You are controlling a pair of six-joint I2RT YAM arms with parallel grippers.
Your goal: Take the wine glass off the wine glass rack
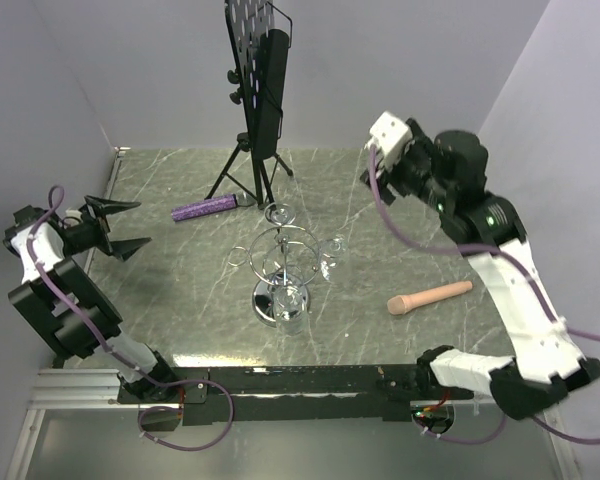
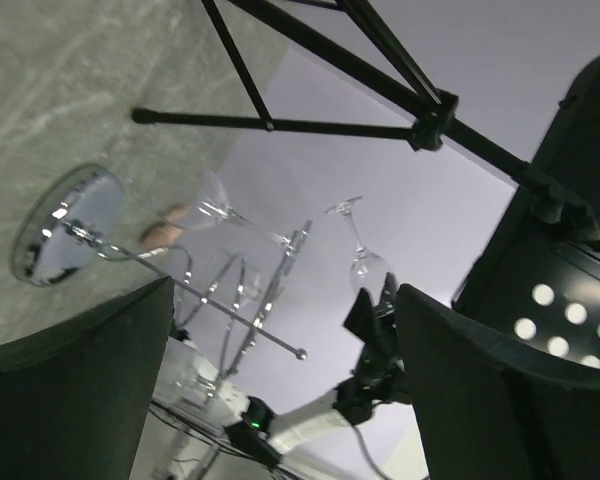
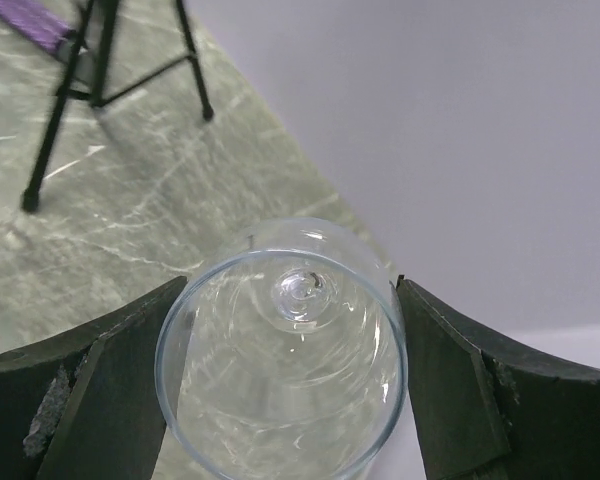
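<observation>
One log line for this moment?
right fingers: gripping wine glass, off wine glass rack | left fingers: open, empty | other glasses: hanging on rack

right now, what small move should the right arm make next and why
Probably lower the right gripper toward the table beside the wine glass rack and set the wine glass down. Its fingers flank the bowl and the arm is raised well away from the rack, so the glass looks already off.

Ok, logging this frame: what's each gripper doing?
Left gripper: open, empty.
Right gripper: closed on the wine glass.
</observation>
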